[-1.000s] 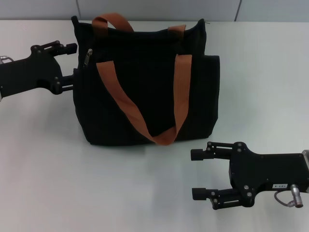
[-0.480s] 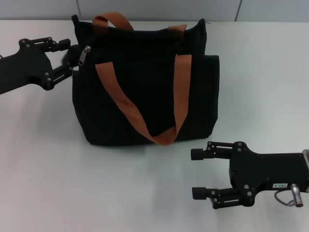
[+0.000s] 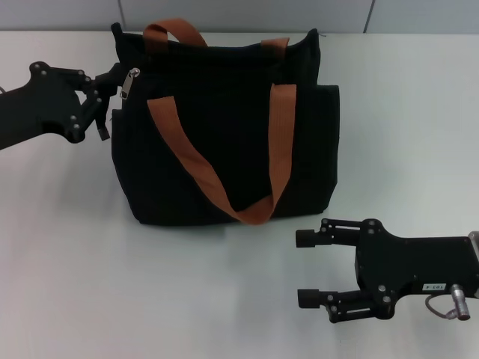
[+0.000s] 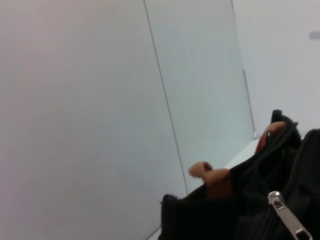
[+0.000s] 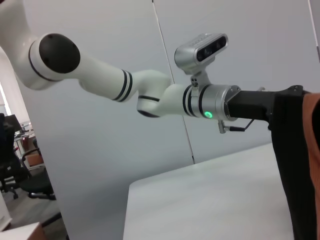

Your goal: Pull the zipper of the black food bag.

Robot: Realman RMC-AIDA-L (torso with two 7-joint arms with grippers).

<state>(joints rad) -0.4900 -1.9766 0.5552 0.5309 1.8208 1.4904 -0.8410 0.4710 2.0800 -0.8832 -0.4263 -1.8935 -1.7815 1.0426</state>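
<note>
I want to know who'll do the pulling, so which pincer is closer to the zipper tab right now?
Left. The left pincer sits right beside the zipper at the black food bag's upper corner. The right pincer rests open on the table, in front of the bag's opposite side.

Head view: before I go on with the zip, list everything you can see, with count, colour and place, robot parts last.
black food bag: one, black, upright on the table, middle to far side.
handles: two, rust-orange webbing; one hangs down the bag's front face, the other arches over the top edge.
zipper: one, silver pull tab, at the bag's upper left corner; also seen close in the left wrist view.
table: one, white, under everything.
wall panels: grey, behind the table.
left gripper: one, black, at the bag's upper left corner beside the zipper.
right gripper: one, black, open, low over the table in front of the bag's right side, apart from it.
</note>
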